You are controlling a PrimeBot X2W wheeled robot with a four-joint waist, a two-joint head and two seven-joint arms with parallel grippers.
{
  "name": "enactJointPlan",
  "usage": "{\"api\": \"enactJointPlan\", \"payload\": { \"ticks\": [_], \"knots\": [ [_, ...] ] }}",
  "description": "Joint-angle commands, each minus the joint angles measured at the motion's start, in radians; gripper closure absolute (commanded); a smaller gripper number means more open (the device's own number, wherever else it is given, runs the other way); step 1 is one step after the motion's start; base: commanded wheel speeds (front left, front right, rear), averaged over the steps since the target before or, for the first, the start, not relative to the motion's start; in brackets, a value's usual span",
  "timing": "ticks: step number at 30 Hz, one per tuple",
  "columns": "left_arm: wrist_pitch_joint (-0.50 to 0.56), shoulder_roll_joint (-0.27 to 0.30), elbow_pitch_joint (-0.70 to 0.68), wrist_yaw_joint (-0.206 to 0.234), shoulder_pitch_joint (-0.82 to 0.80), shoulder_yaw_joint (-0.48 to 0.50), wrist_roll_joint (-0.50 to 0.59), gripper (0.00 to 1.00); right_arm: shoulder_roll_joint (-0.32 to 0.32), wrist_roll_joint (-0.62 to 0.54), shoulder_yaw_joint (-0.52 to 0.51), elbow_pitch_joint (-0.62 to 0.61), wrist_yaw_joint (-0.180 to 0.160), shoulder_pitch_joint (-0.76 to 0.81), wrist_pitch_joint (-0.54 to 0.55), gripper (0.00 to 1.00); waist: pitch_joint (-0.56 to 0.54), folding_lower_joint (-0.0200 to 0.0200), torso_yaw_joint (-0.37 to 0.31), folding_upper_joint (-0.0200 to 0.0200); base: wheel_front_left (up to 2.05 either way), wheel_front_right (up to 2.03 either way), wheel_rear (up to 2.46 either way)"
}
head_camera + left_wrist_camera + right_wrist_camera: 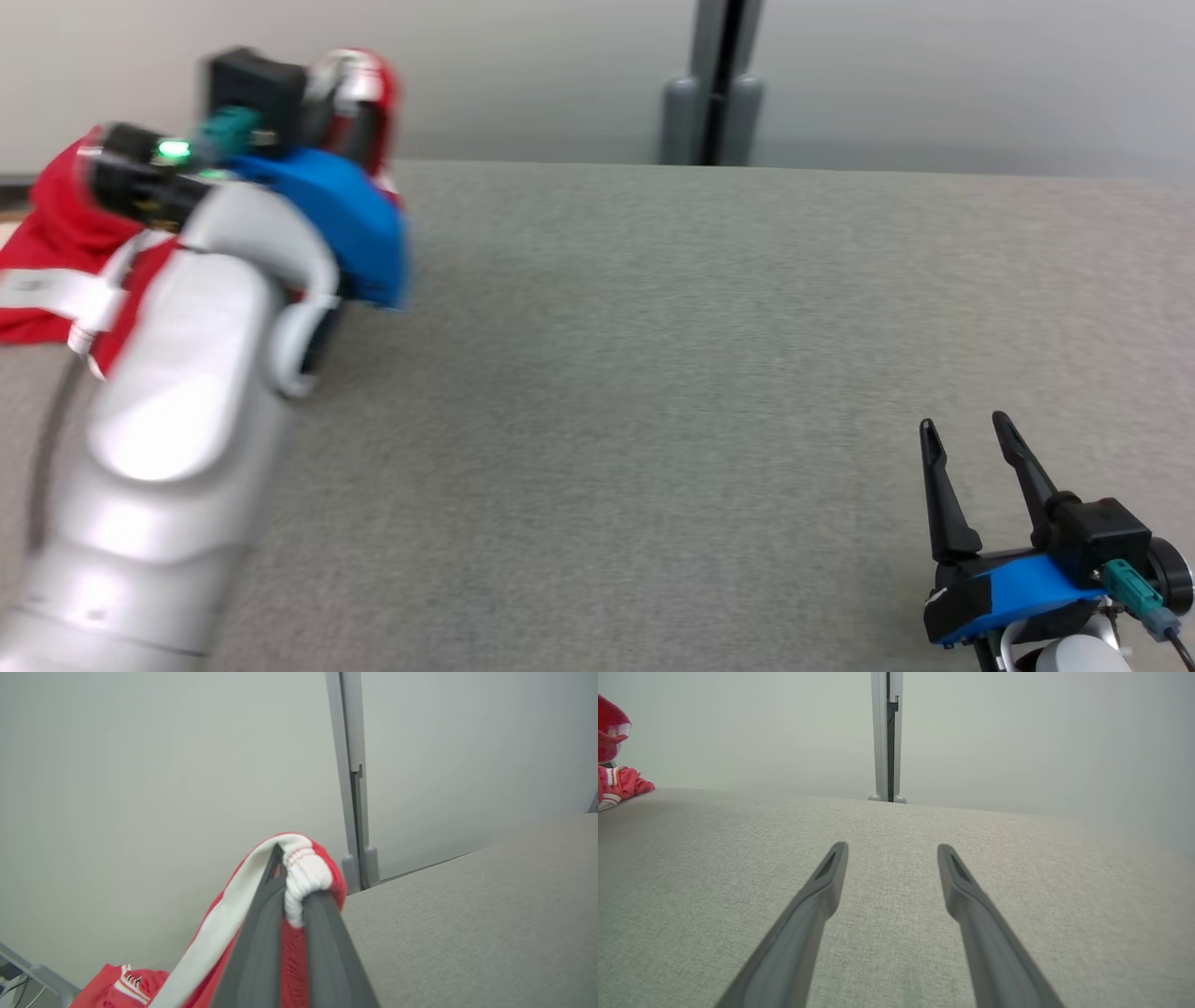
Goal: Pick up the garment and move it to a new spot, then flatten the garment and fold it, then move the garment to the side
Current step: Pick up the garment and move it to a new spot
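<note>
Two grippers. Left gripper (297,875) was clamped tight on white ribbed edge of red garment (51,229), held above far-left corner of tabletop (672,373). Right gripper (963,422) was spread wide, empty, over near-right tabletop. Tabletop was grey and fabric-textured; pale partition wall (934,75) and grey post (714,93) stood behind. Garment trailed from fingertips down-left in left wrist view.

Garment (219,933): red cloth, fine mesh texture; white ribbed band. Table (700,355): grey woven-looking covering, matt, slightly rough. Right gripper (892,848): dark, matt, smooth fingers, plastic-looking. Left forearm (177,420): pale glossy shell. Wall (1017,732): smooth, matt.
</note>
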Motion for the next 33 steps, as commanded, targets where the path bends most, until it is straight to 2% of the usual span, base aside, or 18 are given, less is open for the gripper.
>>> {"api": "enactJointPlan", "payload": {
  "ticks": [1,6,9,14,20,21,22,23,24,27,33],
  "knots": [
    [0.011,-0.040,-0.024,0.006,0.019,-0.018,-0.009,1.00,-0.004,0.007,-0.005,0.004,0.000,0.012,-0.001,0.00,-0.040,0.0002,-0.053,0.0000,0.00,0.00,0.00],
    [0.034,-0.187,-0.039,0.002,0.046,-0.119,-0.008,1.00,-0.004,0.026,-0.004,0.010,0.000,0.005,-0.001,0.00,-0.024,0.0002,-0.124,0.0000,0.00,0.00,0.00],
    [0.014,-0.246,0.001,0.001,0.068,-0.180,-0.024,1.00,-0.004,0.039,0.010,0.016,0.000,-0.010,-0.001,0.00,-0.002,0.0002,-0.170,0.0000,0.00,0.00,0.00],
    [-0.032,-0.273,0.047,0.018,0.086,-0.304,-0.087,1.00,-0.003,0.066,0.048,0.024,0.000,-0.038,-0.001,0.00,0.045,0.0002,-0.251,0.0000,0.00,0.00,0.00],
    [-0.069,-0.271,0.076,0.079,0.061,-0.469,-0.181,1.00,-0.003,0.087,0.059,0.035,0.000,-0.051,-0.001,0.00,0.090,0.0002,-0.294,0.0000,0.00,0.00,0.00],
    [-0.075,-0.272,0.089,0.087,0.057,-0.486,-0.190,0.90,-0.003,0.090,0.060,0.036,0.000,-0.052,-0.001,0.00,0.095,0.0002,-0.297,0.0000,0.00,0.00,0.00],
    [-0.079,-0.272,0.104,0.094,0.053,-0.506,-0.197,0.55,-0.004,0.093,0.059,0.037,0.000,-0.054,-0.001,0.00,0.098,0.0002,-0.298,0.0000,0.00,0.00,0.00],
    [-0.084,-0.272,0.122,0.102,0.047,-0.522,-0.200,0.09,-0.003,0.095,0.059,0.039,0.000,-0.056,-0.001,0.00,0.100,0.0002,-0.299,0.0000,0.00,0.00,0.00],
    [-0.091,-0.272,0.141,0.109,0.039,-0.540,-0.200,0.00,-0.003,0.096,0.057,0.040,0.000,-0.058,-0.001,0.00,0.102,0.0002,-0.299,0.0000,0.00,0.00,0.00],
    [-0.108,-0.272,0.181,0.118,0.033,-0.580,-0.213,0.00,-0.003,0.100,0.051,0.042,0.000,-0.059,-0.001,0.00,0.105,0.0002,-0.291,0.0000,0.00,0.00,0.00],
    [-0.118,-0.273,0.215,0.096,0.024,-0.666,-0.242,0.00,-0.004,0.092,0.042,0.047,0.000,-0.063,-0.001,0.00,0.099,0.0002,-0.258,0.0000,0.00,0.00,0.00]
  ]
}}
